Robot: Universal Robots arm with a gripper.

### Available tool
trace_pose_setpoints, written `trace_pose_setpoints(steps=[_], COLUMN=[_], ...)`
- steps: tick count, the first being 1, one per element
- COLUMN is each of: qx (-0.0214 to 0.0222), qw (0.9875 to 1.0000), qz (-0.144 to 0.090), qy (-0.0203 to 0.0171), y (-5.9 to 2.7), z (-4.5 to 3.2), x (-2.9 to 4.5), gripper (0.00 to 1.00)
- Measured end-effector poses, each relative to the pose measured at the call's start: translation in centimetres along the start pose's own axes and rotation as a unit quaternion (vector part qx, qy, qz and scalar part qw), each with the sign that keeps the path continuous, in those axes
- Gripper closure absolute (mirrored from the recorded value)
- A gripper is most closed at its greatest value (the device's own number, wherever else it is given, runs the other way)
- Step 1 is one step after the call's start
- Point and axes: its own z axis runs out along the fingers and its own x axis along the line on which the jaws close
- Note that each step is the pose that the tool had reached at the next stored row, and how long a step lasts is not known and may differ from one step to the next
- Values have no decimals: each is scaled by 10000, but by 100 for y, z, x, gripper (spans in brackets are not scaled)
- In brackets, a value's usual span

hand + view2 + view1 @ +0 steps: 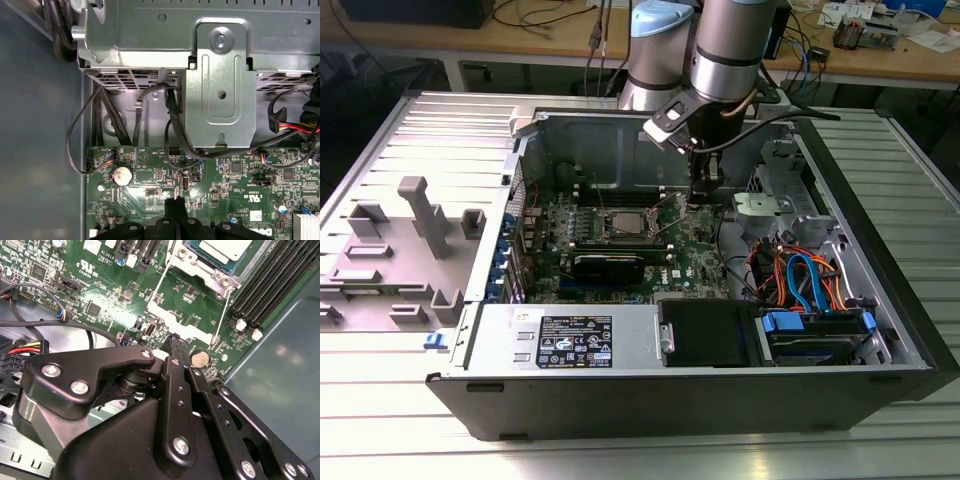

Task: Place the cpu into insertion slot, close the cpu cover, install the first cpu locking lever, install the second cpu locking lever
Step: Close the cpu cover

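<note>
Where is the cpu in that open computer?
Look inside the open computer case, at the green motherboard. Near the board's middle sits a silver-rimmed square socket; the cpu is the flat, pale metal square in it, unlike the long black slots alongside.

Tabletop (620,455): light-grey ribbed aluminium slats, per the exterior view. Open PC case (620,405) lies on its side on it, centre to 3 o'clock, open face up, black wall toward 6 o'clock. At 9 o'clock a flat ribbed grey plate (440,130) lies on the tabletop, its edge right against the case's 9 o'clock side. Grey plastic holders (425,215) stand on that plate: one tall post w/ lower blocks around it. Small blue clip (433,340) at 8 o'clock, by the case's corner. Bare slats at 6 o'clock & at 2-3 o'clock beyond the case.
</note>
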Motion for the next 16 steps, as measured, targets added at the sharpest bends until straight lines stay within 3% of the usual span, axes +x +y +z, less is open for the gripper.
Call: trace_pose_setpoints(steps=[11,16], qx=[-4,-5], qw=[10000,9999], qz=[-76,-103], qy=[-1,0], y=[52,53], z=[16,73], x=[0,3], gripper=[89,89])
